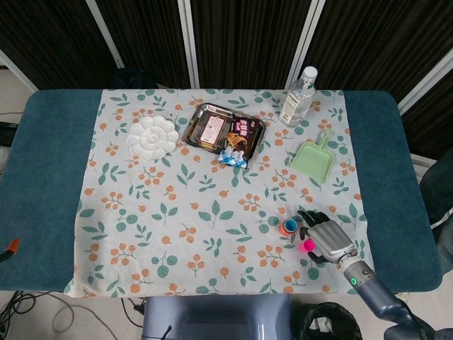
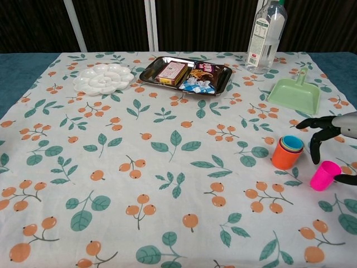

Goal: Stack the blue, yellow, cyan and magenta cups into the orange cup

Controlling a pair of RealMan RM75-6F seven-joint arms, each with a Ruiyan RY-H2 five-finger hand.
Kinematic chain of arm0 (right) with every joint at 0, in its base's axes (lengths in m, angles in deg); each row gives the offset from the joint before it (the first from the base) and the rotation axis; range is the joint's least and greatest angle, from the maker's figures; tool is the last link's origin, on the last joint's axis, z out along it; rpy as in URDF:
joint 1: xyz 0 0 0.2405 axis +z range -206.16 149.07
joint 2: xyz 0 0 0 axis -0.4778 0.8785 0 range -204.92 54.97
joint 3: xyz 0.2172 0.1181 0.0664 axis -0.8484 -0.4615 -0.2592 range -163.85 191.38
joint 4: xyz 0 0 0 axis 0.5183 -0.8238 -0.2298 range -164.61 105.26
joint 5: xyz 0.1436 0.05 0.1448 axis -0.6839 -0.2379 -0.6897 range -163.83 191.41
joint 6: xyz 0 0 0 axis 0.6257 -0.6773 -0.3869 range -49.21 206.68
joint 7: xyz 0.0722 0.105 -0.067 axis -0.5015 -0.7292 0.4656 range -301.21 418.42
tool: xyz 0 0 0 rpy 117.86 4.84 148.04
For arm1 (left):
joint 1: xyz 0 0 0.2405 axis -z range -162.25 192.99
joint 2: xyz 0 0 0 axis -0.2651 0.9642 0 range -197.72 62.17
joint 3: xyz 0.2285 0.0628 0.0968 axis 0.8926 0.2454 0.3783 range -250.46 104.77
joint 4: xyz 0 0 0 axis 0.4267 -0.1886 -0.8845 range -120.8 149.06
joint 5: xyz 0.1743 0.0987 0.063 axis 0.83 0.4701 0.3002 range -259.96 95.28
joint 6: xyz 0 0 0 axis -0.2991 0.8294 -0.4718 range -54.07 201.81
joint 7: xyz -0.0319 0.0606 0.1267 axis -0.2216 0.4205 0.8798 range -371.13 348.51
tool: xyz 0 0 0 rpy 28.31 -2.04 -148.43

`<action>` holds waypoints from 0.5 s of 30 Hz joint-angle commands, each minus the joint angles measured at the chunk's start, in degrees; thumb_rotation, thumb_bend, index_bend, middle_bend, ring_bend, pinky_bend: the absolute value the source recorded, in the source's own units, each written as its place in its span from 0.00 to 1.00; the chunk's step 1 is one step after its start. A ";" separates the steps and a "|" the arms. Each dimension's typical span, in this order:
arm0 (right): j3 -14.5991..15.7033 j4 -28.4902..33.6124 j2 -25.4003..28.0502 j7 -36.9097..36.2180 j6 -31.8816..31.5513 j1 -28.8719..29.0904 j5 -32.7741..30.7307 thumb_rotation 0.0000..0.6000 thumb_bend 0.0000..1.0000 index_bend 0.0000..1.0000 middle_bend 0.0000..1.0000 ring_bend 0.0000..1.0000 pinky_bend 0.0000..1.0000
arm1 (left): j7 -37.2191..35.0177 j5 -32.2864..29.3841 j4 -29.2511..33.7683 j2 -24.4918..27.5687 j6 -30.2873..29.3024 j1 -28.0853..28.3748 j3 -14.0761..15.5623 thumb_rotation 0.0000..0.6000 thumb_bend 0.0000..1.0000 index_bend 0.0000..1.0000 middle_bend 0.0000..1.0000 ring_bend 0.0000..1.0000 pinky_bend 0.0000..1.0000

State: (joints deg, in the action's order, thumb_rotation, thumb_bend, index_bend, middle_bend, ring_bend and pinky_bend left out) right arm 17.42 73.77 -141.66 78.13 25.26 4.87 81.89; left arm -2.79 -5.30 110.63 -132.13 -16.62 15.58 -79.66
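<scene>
1. The right hand (image 2: 334, 134) hovers over the magenta cup (image 2: 324, 175), fingers spread and curved down around it, holding nothing; no contact is visible.
2. One magenta cup stands upright on the floral tablecloth (image 2: 167, 167), just right of the orange cup (image 2: 286, 156).
3. One orange cup holds three nested cups: blue, yellow, cyan.
4. Farther off: one green dustpan (image 2: 294, 95), one clear bottle (image 2: 266, 34), one metal tray (image 2: 184, 73) of snack packets, one white palette (image 2: 104, 79).
</scene>
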 commanded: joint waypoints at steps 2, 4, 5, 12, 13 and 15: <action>-0.24 -0.28 -0.25 -0.35 -0.11 -0.15 0.10 1.00 0.43 0.45 0.00 0.05 0.12 | 0.01 0.04 -0.03 0.00 -0.02 -0.02 0.04 1.00 0.19 0.20 0.10 0.00 0.00; -0.32 -0.41 -0.35 -0.52 -0.03 -0.19 0.10 1.00 0.43 0.45 0.00 0.05 0.11 | 0.03 0.05 -0.04 0.01 -0.04 -0.03 0.04 1.00 0.19 0.20 0.10 0.00 0.00; -0.32 -0.51 -0.39 -0.54 0.09 -0.20 0.10 1.00 0.43 0.45 0.00 0.05 0.11 | 0.02 0.04 -0.03 0.00 -0.05 -0.04 0.03 1.00 0.19 0.20 0.10 0.00 0.00; -0.47 -0.84 -0.47 -0.96 0.42 -0.33 0.22 1.00 0.43 0.48 0.00 0.06 0.11 | 0.15 0.10 -0.05 -0.04 -0.03 -0.03 0.08 1.00 0.19 0.20 0.10 0.00 0.00; -0.51 -0.84 -0.45 -1.00 0.39 -0.34 0.28 1.00 0.43 0.48 0.00 0.06 0.12 | 0.15 0.11 -0.05 -0.04 -0.03 -0.02 0.09 1.00 0.19 0.20 0.10 0.00 0.00; -0.65 -0.78 -0.32 -1.12 0.24 -0.41 0.52 1.00 0.43 0.49 0.00 0.06 0.11 | 0.17 0.11 -0.04 -0.05 -0.04 -0.03 0.10 1.00 0.19 0.20 0.10 0.00 0.00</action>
State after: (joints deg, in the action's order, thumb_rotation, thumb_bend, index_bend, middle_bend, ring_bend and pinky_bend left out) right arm 16.81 72.96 -142.04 77.05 25.54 4.48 82.35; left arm -2.63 -5.19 110.59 -132.17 -16.65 15.55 -79.56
